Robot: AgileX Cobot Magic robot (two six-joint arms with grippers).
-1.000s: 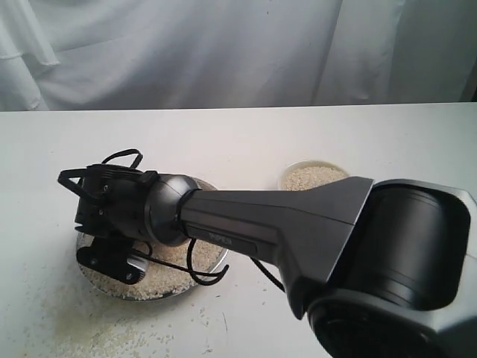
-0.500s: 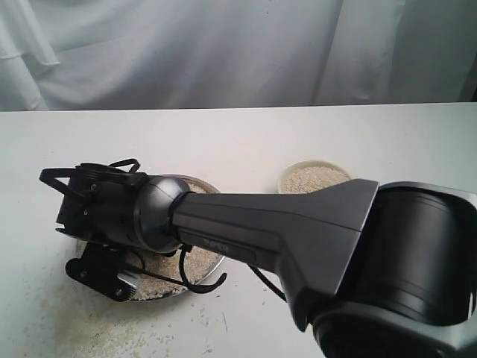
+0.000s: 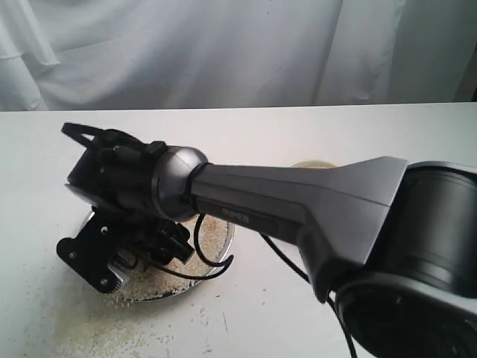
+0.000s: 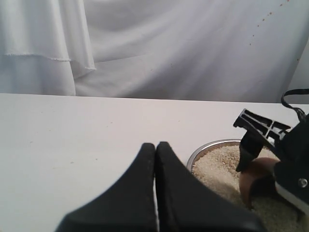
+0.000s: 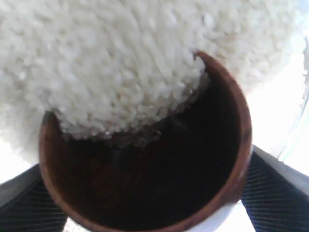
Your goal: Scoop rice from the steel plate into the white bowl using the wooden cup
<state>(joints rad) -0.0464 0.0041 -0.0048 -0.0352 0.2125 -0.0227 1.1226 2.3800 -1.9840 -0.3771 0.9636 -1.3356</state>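
The steel plate (image 3: 181, 288) lies on the white table at the left, holding a bed of rice (image 3: 210, 233). My right arm reaches across it, and the right gripper (image 3: 104, 261) tilts down over the plate's left side. The right wrist view shows that gripper (image 5: 145, 205) shut on the wooden cup (image 5: 240, 145), whose mouth is pushed into the rice (image 5: 120, 58), with grains spilling into its dark inside. The arm hides the white bowl (image 3: 311, 162) except for a sliver of rim. My left gripper (image 4: 155, 146) is shut and empty, beside the plate (image 4: 207, 147) and cup (image 4: 255, 180).
Loose grains (image 3: 112, 337) are scattered on the table in front of the plate. White curtain hangs behind the table. The right arm's thick dark housing (image 3: 417, 253) fills the lower right of the exterior view, with a black cable (image 3: 216, 261) looping over the plate.
The right wrist has lifted and rolled, swinging the gripper and cup steeper down into the rice at the plate's left. The forearm now covers most of the white bowl.
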